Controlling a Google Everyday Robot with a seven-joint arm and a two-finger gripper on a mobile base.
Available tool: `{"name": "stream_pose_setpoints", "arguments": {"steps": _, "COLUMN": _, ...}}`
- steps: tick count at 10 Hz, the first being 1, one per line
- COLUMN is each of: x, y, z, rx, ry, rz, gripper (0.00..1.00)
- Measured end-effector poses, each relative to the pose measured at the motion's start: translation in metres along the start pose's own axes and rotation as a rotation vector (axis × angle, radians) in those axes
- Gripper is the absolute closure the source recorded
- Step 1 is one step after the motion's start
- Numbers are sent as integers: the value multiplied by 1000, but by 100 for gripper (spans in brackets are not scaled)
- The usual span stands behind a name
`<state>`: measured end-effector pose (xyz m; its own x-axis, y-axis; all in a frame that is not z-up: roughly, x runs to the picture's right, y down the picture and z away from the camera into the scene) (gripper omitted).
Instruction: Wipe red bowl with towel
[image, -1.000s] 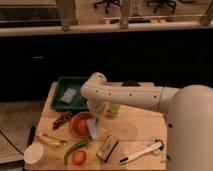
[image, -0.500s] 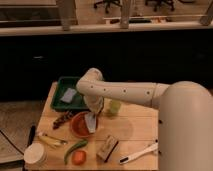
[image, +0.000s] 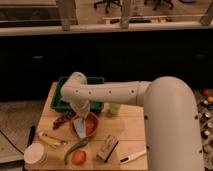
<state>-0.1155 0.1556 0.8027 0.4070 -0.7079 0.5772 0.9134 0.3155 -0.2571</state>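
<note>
Reaching in from the right across a wooden table (image: 127, 131): a thick white arm (image: 115, 93), elbow bent above the far left part of the tabletop. Pointing down from that elbow, the gripper (image: 81, 113), poised directly over the red bowl (image: 86, 125). Clenched on the towel (image: 81, 122), which hangs from it as a pale folded strip, lower end dipping inside the bowl on its left side. Whether the cloth touches the bowl's inner surface, hard to tell.

Sitting left of the table's middle, the red bowl, round and shallow, orange-red inside. Just behind the arm at the far edge, a green tray (image: 59, 101), mostly hidden by the arm. Right of the bowl and farther back, a small pale green cup (image: 114, 108). Left of the bowl, a dark brownish item (image: 64, 119), too blurred to identify. Nearer and left, a yellowish utensil (image: 51, 140) lying flat, and at the near left corner a white round container (image: 35, 154). Just near of the bowl, a green curved vegetable (image: 74, 148) and an orange ball (image: 78, 157) beside it. Toward the near right, a small brown block (image: 107, 147) and a white-handled tool (image: 132, 157) lying at an angle.
</note>
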Motion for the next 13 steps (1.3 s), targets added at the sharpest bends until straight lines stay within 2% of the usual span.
{"name": "stream_pose_setpoints", "arguments": {"steps": 2, "x": 4, "y": 20, "z": 1, "rx": 1, "ry": -9, "rz": 12, "gripper": 100}}
{"name": "stream_pose_setpoints", "arguments": {"steps": 4, "x": 21, "y": 47, "z": 0, "rx": 0, "ry": -9, "rz": 60, "gripper": 100}}
{"name": "stream_pose_setpoints", "arguments": {"steps": 5, "x": 30, "y": 52, "z": -1, "rx": 1, "ry": -5, "rz": 83, "gripper": 100}}
{"name": "stream_pose_setpoints", "arguments": {"steps": 8, "x": 55, "y": 46, "z": -5, "rx": 7, "ry": 13, "rz": 129, "gripper": 100}}
{"name": "stream_pose_setpoints", "arguments": {"steps": 10, "x": 53, "y": 31, "z": -7, "rx": 11, "ry": 15, "rz": 114, "gripper": 100}}
{"name": "stream_pose_setpoints", "arguments": {"steps": 13, "x": 39, "y": 18, "z": -8, "rx": 22, "ry": 1, "rz": 53, "gripper": 100}}
